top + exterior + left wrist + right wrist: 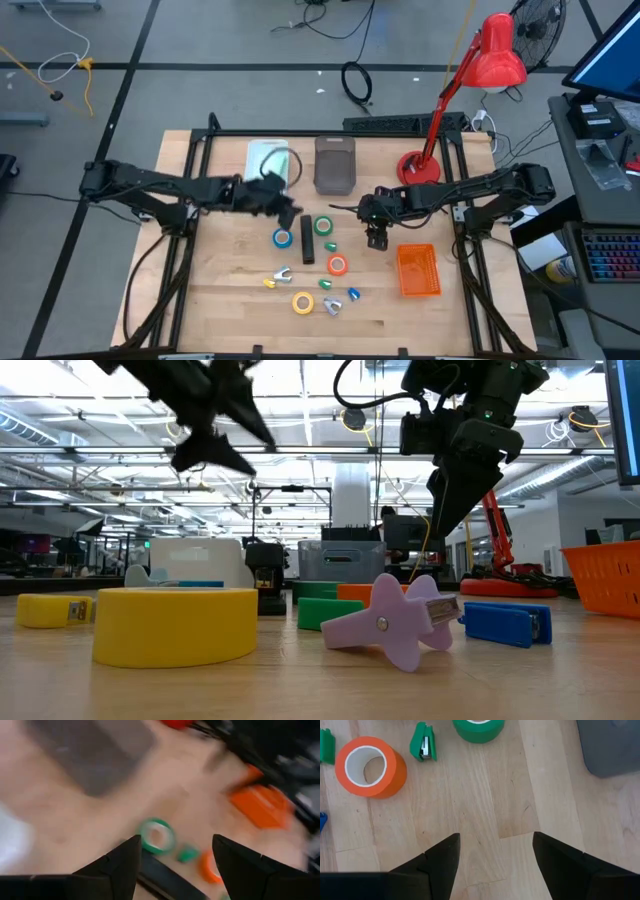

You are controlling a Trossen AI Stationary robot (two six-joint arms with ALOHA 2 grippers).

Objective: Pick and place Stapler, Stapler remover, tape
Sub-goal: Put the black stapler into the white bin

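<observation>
1. We see the right claw (492,852) with its fingers spread and nothing between them, above bare bench (485,810).
2. Ahead of it lie the green tape (478,729) and orange tape (369,767), a small green stapler (423,742) between them.
3. The left claw (172,855) is also parted and empty, over the black stapler (307,239).
4. Blue tape (282,238) lies just beside that stapler; yellow tape (302,302) well apart.

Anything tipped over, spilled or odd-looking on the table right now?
Nothing stands out. The tape rolls, like the orange tape and green tape, lie flat on the table; the right pincer hangs open above bare wood.
</observation>
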